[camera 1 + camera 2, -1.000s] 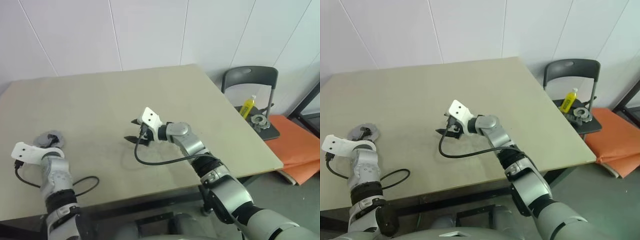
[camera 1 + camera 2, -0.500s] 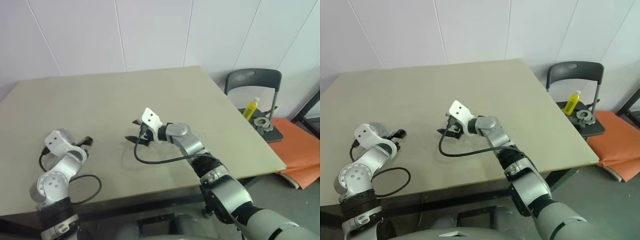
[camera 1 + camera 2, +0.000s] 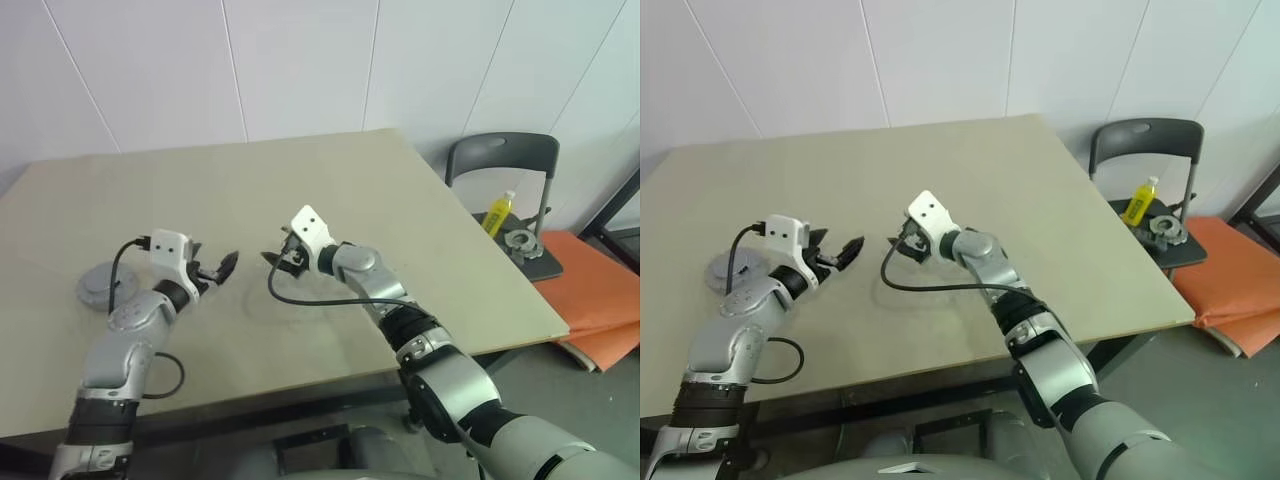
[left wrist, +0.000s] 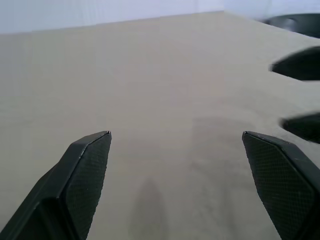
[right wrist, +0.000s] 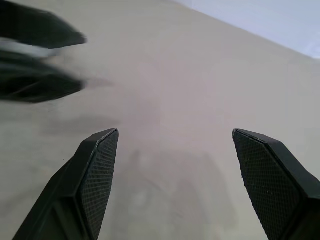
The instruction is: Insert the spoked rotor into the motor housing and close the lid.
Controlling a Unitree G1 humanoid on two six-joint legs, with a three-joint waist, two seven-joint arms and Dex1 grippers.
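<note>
A low round grey disc [image 3: 100,287], which I take for the lid, lies flat on the beige table [image 3: 420,230] near its left edge. I cannot tell what is under it. The motor housing and the spoked rotor are hidden. My left gripper [image 3: 222,266] hovers over the middle of the table, to the right of the disc. It is open, and nothing lies between its fingers [image 4: 85,170]. My right gripper [image 3: 275,258] faces it a short gap away, also open and empty, with its fingertips [image 5: 100,160] wide apart. Each wrist view shows the other gripper's blurred black fingers.
Black cables [image 3: 320,298] run from both wrists across the tabletop. A dark chair [image 3: 505,165] beside the table's right edge holds a yellow bottle [image 3: 496,213] and a silvery round metal part [image 3: 518,242]. An orange mat [image 3: 595,290] lies on the floor beyond it.
My left arm has swung from beside the grey disc to the middle of the table, rolling its wrist to face the right gripper. The right gripper has edged forward. Both have stayed open.
</note>
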